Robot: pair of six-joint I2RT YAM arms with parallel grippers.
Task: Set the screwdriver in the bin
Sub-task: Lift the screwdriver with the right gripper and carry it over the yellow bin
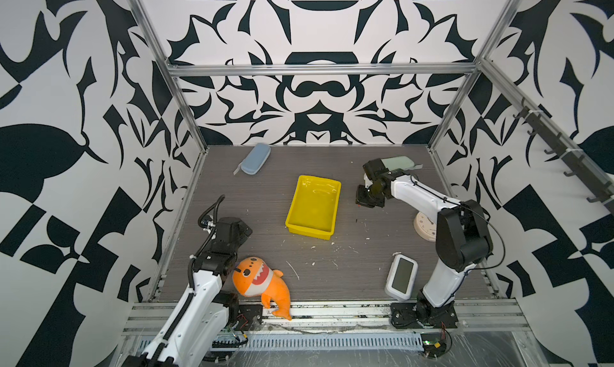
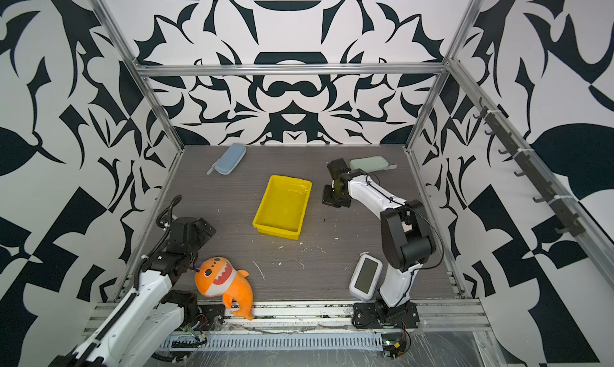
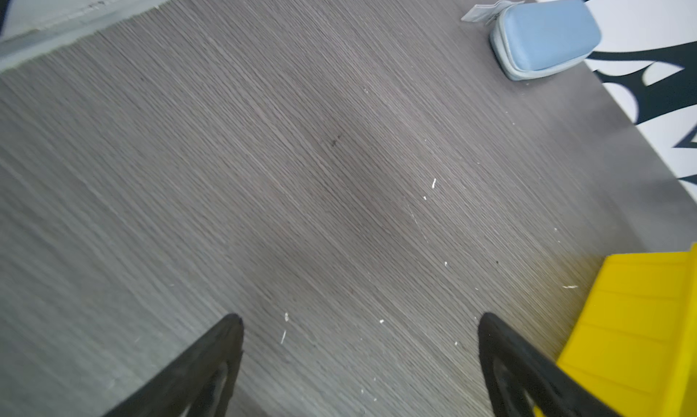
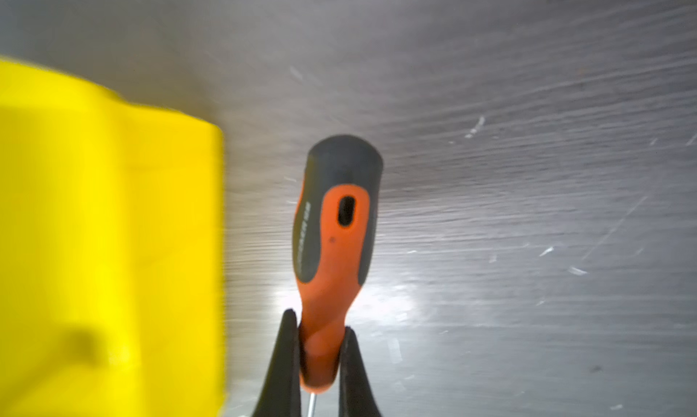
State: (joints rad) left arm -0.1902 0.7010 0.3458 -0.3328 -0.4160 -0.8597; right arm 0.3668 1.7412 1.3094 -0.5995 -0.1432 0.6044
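Jaws, right wrist view: right gripper [image 4: 319,320] is clamped on the screwdriver [image 4: 332,237], pinching the narrow orange neck just above the thin shaft. The black-capped end points away from the wrist.
Screwdriver's place, right wrist view: over the grey table [image 4: 528,169], just beside the bin [image 4: 113,226] and outside its wall. The picture is smeared, so whether the cap touches the table I cannot tell.
Handling, judged: light and stiff, nothing fragile. The rubbery handle should bite well, but the neck tapers, so the tool may pivot or slip between the pads. The fatter waist of the handle looks the surer hold, and the bare shaft the poorest.
Jaws, left wrist view: left gripper [image 3: 361,317] stands wide apart and empty above bare table. A corner of the bin lies at one side, and a blue case [image 3: 547,37] lies well apart.
Both top views: the right gripper points down just right of the bin's far half. The screwdriver is almost wholly hidden beneath it; a small orange fleck there is probably the handle.
Bin, both top views: mid-table, nothing inside.
Left arm, both top views: near left, beside a plush shark [image 1: 255,279], well apart from the work.
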